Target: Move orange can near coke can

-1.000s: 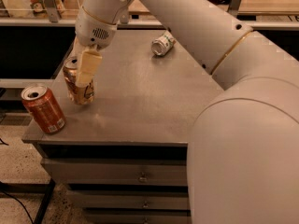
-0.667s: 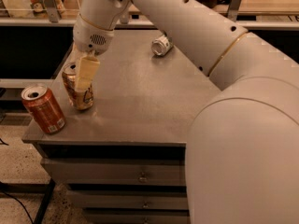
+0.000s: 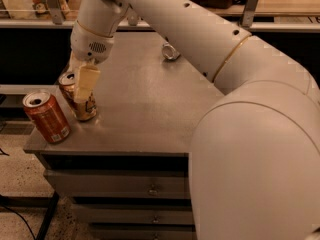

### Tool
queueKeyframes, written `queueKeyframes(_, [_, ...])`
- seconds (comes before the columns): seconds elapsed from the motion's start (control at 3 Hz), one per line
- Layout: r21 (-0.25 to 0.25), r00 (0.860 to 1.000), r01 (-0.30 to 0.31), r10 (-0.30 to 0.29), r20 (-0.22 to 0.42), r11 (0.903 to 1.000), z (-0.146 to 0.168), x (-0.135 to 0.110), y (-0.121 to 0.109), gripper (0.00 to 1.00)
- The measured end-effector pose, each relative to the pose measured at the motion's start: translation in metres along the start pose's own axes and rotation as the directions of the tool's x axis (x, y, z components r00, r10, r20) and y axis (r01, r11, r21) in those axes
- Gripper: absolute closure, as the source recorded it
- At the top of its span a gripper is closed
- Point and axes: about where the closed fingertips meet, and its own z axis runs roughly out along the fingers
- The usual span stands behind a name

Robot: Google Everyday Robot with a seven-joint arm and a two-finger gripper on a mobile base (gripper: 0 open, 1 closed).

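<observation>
The orange can (image 3: 88, 109), amber-gold and brown with a silver top, stands slightly tilted near the table's front left. My gripper (image 3: 79, 97) comes down from above and is opening at it, with one pale finger (image 3: 86, 82) across the can's front side. The coke can (image 3: 47, 117), reddish-orange with a silver top, stands tilted at the table's front left corner, just left of the orange can with a small gap between them.
A white-and-green can (image 3: 170, 51) lies on its side at the back of the grey table (image 3: 145, 109). My large white arm fills the right side. Drawers sit below the table's front edge. A shelf rail runs behind.
My gripper and the orange can have shifted a little left and toward the front edge, closer to the coke can. The coke can has not moved.
</observation>
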Motion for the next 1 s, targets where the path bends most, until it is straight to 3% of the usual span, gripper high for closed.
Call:
queueKeyframes(0.33, [-0.007, 1.000, 0.007, -0.007, 0.001, 1.0000, 0.002, -0.001, 0.001, 0.13])
queueKeyframes(0.67, [0.008, 1.000, 0.017, -0.017, -0.013, 0.9998, -0.010, -0.002, 0.004, 0.00])
queueKeyframes(1.0, [0.008, 1.000, 0.018, -0.017, -0.013, 0.9998, -0.011, -0.002, 0.004, 0.00])
